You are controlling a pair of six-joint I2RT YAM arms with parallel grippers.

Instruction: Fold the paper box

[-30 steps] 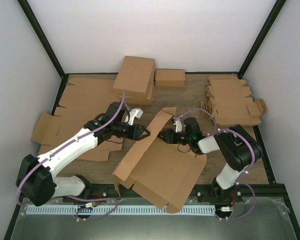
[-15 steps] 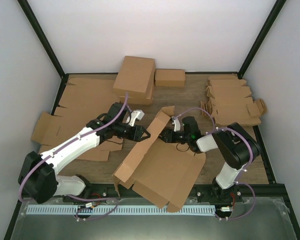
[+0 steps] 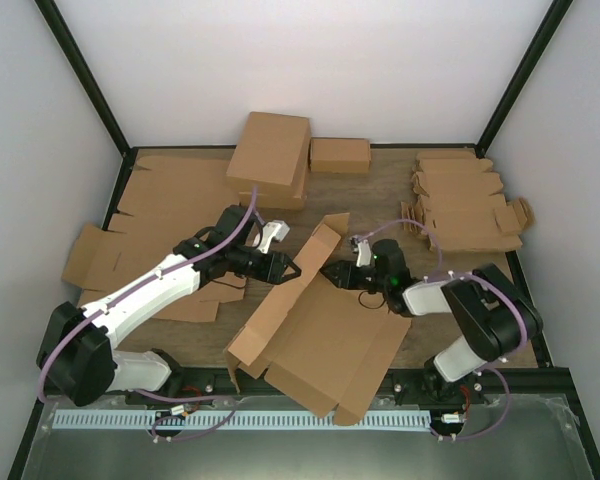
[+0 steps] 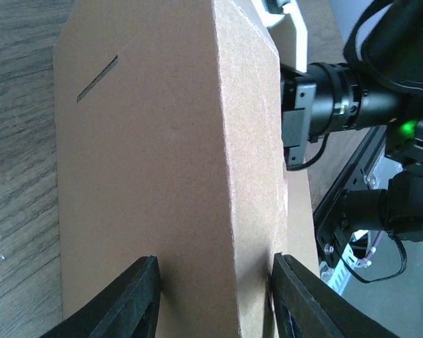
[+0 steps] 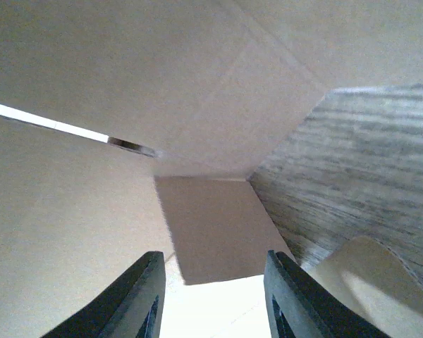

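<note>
The paper box (image 3: 325,335) is a large brown cardboard blank lying in the middle of the table, its left side wall folded up. My left gripper (image 3: 293,270) is at the outer face of that raised wall. In the left wrist view its jaws (image 4: 211,296) are wide apart and straddle the wall's folded ridge (image 4: 169,141). My right gripper (image 3: 330,272) faces the wall from inside the box. In the right wrist view it (image 5: 211,296) is open and empty, looking at the inner panel (image 5: 92,211) and a small end flap (image 5: 211,225).
Closed brown boxes (image 3: 270,160) and a small short box (image 3: 340,155) stand at the back. Flat blanks (image 3: 150,210) lie on the left, and small notched blanks (image 3: 470,200) are stacked at the right. A metal rail (image 3: 280,420) runs along the front edge.
The box's left wall leans about as before. My right arm's elbow has swung right and lower while its gripper stays at the wall. My left gripper has barely moved.
</note>
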